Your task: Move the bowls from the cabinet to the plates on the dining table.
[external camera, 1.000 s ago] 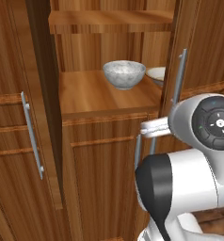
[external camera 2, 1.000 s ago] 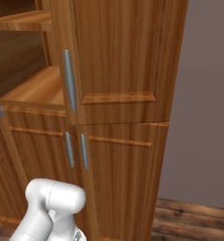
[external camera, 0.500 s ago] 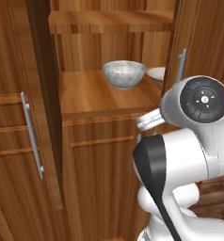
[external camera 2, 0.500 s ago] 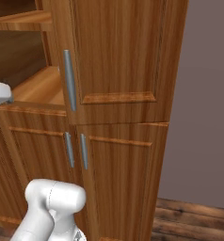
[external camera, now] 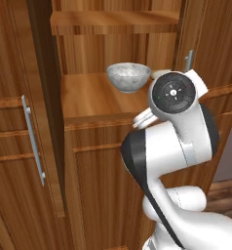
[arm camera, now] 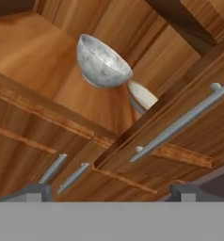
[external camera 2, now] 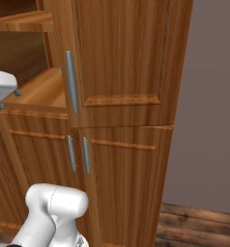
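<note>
Marbled bowl (external camera: pixel 128 76) — on cabinet shelf (external camera: pixel 88 97)

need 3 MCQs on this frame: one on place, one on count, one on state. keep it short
1. Where is the marbled bowl?
A. on the open cabinet shelf
B. on the floor
C. in the gripper

2. How many bowls show on that shelf?
A. one
B. two
C. four

3. What state is the gripper in?
A. shut on a bowl
B. open, holding nothing
C. shut on a handle

Key: 1 A, it sits on the wood shelf. 2 B, the beige bowl lies beside the marbled one. 3 B, the hand view shows the tips wide apart and bare.
</note>
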Motion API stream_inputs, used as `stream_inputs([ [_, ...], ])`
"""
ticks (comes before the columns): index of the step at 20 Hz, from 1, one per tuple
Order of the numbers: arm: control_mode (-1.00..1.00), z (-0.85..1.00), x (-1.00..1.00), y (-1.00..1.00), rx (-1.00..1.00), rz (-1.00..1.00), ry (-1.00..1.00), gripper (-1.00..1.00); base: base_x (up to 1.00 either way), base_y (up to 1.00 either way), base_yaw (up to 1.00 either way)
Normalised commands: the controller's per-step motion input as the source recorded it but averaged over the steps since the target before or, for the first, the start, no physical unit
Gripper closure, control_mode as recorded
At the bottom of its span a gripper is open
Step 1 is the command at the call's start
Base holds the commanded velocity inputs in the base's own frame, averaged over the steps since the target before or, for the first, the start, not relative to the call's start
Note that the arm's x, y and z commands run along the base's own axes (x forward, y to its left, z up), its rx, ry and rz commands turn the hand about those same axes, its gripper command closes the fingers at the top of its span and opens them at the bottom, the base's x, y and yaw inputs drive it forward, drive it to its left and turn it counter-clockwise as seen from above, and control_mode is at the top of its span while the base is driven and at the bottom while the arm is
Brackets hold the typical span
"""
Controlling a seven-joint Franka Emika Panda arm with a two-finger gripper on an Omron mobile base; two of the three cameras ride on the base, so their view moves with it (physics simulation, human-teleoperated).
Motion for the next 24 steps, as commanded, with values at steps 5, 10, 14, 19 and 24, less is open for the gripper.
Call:
stream_inputs([
  [5,-1.0,0.07,0.28,0.0,-0.12,0.0,0.03,-1.0,0.0,0.0,0.0],
  [10,-1.0,0.07,0.33,0.0,-0.11,0.0,0.0,-1.0,0.0,0.0,0.0],
  [14,-1.0,0.01,0.37,-0.03,-0.11,0.0,0.0,-1.0,0.0,0.0,0.0],
  [19,-1.0,0.0,0.34,-0.18,-0.11,-0.01,0.0,-1.0,0.0,0.0,0.0],
  [24,-1.0,0.0,0.15,-0.25,-0.1,-0.07,0.03,-1.0,0.0,0.0,0.0],
])
